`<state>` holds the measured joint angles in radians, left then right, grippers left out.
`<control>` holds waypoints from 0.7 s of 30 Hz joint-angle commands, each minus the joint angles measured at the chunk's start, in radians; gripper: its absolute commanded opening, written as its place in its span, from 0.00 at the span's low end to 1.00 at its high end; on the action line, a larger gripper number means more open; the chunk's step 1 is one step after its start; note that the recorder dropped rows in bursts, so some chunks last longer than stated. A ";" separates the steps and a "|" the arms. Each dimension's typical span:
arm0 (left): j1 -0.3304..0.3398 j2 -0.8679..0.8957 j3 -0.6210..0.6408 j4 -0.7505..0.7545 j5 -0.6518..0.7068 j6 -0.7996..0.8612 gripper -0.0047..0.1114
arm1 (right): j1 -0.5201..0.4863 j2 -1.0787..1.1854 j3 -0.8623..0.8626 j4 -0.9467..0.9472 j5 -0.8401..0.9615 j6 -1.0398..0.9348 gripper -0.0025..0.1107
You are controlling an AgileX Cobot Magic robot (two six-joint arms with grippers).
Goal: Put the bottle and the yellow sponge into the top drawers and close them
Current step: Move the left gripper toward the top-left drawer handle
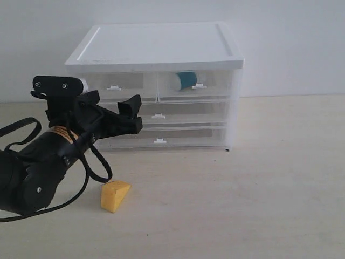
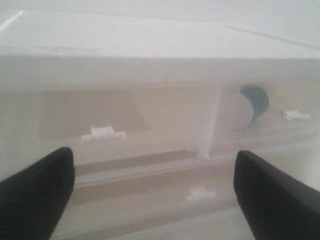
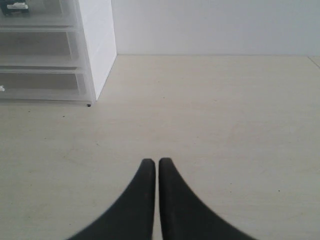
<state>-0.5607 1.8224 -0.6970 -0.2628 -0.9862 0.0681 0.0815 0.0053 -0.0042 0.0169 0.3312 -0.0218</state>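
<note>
Faintly, bottle (image 1: 187, 80), teal label (image 2: 256, 100) (lettering unreadable)

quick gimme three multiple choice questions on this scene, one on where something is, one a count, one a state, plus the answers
1. Where is the yellow sponge?
A) in a top drawer
B) on the table in front of the cabinet
C) on the cabinet's white top

2. How many drawers does the cabinet show?
A) two
B) four
C) six

3. How do the left gripper's jaws stand?
A) open, holding nothing
B) shut on the sponge
C) shut on a handle

Answers:
1 B, the sponge lies on the bare table, clear of the cabinet.
2 B, two half-width top drawers sit over two full-width drawers.
3 A, the left wrist view shows the jaws wide apart with nothing between them.
</note>
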 commanded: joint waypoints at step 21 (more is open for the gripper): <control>-0.008 0.155 -0.086 -0.103 -0.235 0.067 0.59 | -0.003 -0.005 0.004 -0.005 -0.004 0.000 0.02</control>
<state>-0.5607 1.9752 -0.7634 -0.3722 -1.2082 0.1595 0.0815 0.0053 -0.0042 0.0169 0.3312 -0.0218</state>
